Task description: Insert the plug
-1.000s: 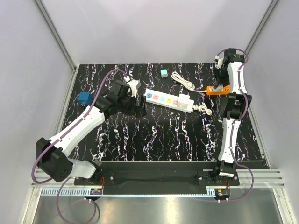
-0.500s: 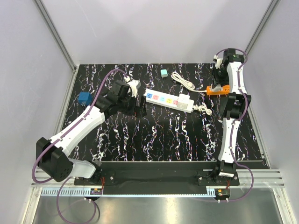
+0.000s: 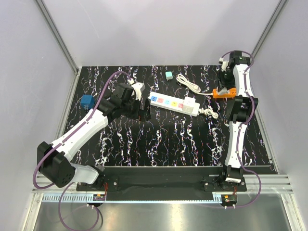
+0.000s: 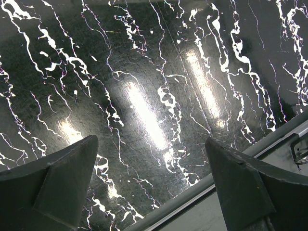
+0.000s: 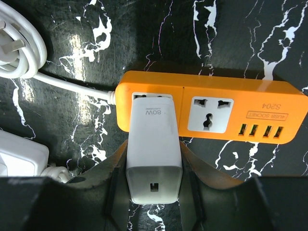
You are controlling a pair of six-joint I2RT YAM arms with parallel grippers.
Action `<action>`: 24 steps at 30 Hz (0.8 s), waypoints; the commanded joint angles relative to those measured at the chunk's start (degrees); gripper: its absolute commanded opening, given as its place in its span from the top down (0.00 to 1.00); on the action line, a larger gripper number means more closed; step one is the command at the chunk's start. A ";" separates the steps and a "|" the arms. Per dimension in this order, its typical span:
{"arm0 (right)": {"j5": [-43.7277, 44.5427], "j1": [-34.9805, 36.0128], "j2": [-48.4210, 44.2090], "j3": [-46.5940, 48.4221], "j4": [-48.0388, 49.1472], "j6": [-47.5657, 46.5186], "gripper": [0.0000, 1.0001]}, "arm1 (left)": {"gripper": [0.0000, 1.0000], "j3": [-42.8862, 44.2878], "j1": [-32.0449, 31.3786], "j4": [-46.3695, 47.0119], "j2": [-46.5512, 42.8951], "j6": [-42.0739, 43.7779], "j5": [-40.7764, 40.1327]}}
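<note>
In the right wrist view a white charger plug (image 5: 154, 149) sits between the fingers of my right gripper (image 5: 153, 161), which is shut on its sides. The plug's far end covers the left socket of the orange power strip (image 5: 250, 103), and its prongs are hidden. The strip's middle socket (image 5: 210, 114) is free. From above, the right gripper (image 3: 223, 81) hangs over the orange strip (image 3: 225, 94) at the back right. My left gripper (image 3: 144, 109) is open over bare marble left of the white power strip (image 3: 173, 103), with nothing between its fingers (image 4: 72, 173).
A coiled white cable (image 3: 188, 83) and a small green block (image 3: 169, 75) lie behind the white strip. A blue cube (image 3: 86, 102) sits at the far left. The white strip's cord (image 5: 21, 53) lies just left of the orange strip. The table's metal edge (image 4: 202, 192) shows at the lower right of the left wrist view.
The right wrist has shifted slightly over the orange strip, still holding the plug. The left arm has not moved.
</note>
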 commanded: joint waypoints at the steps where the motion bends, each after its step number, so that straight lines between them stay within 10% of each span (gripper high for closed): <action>1: -0.98 0.80 0.45 1.51 -0.08 -0.93 1.00 | 0.01 0.26 -0.12 1.09 -0.92 0.15 0.98; 24: 5.62 5.20 5.64 3.97 2.73 -4.27 1.00 | 0.01 0.26 -0.12 0.82 -0.48 0.41 0.10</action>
